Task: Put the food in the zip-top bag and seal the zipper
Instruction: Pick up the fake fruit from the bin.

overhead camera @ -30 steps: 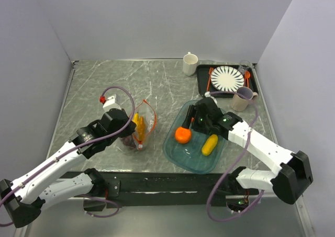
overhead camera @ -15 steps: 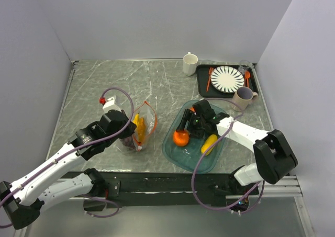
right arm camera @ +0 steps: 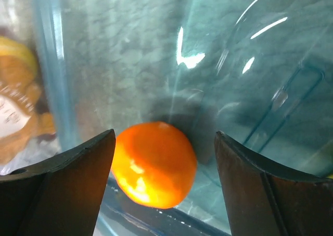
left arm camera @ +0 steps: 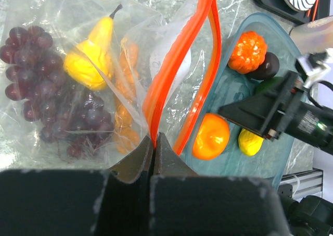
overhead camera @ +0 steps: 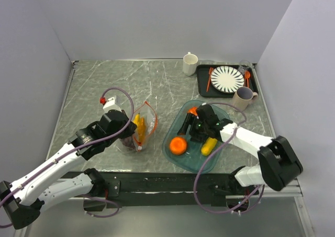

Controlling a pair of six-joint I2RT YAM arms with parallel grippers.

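Note:
The zip-top bag (overhead camera: 141,127) lies left of centre and holds purple grapes (left arm camera: 36,85), a yellow pear (left arm camera: 91,59) and orange pieces (left arm camera: 125,121). Its mouth gapes, with the orange-red zipper (left arm camera: 179,53) parted. My left gripper (left arm camera: 154,138) is shut on the middle of the mouth's left side; it also shows in the top view (overhead camera: 132,137). My right gripper (right arm camera: 165,145) is open over the teal tray (overhead camera: 194,166), its fingers on either side of an orange round (right arm camera: 153,163), not touching it. The orange (overhead camera: 178,145) rests near the tray's left rim.
The tray also holds a yellow piece (overhead camera: 209,145), a ribbed orange fruit (left arm camera: 248,51), a dark plum (left arm camera: 269,65) and a green fruit (left arm camera: 270,83). At the back right are a white mug (overhead camera: 190,64), a striped plate (overhead camera: 227,79) on a black tray and a beige mug (overhead camera: 242,98).
The orange has shifted down-left in the tray toward its near-left rim, and my right gripper has followed it. The left arm and the bag have not moved.

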